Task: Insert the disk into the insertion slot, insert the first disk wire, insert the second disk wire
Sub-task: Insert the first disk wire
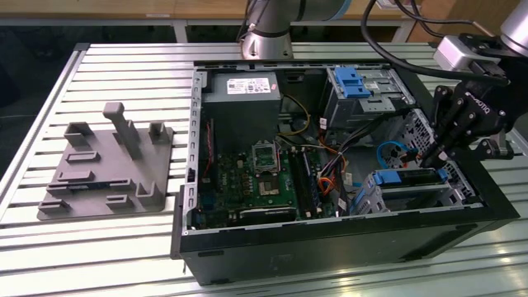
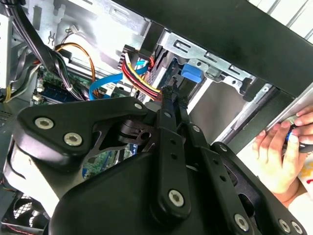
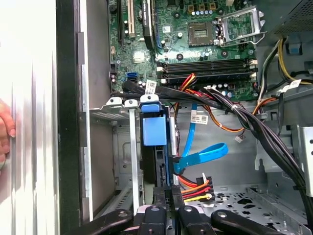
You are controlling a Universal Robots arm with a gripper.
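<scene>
While disk (image 1: pixel 408 177) sits in insertion slot (image 1: pixel 369 199) | gripper (image 1: pixel 431 162) closed | red-yellow wires (image 3: pixel 195 188) crowd beside

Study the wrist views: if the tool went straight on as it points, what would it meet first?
Most likely the end of the disk seated in the insertion slot, just ahead of the tool. Red and yellow wires run close beside; depth is unclear.

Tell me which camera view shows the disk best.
The first wrist view: the disk sits close, its blue carrier end seated in the insertion slot. The exterior view shows it farther off, beside the gripper. The second wrist view shows its blue corner.
</scene>
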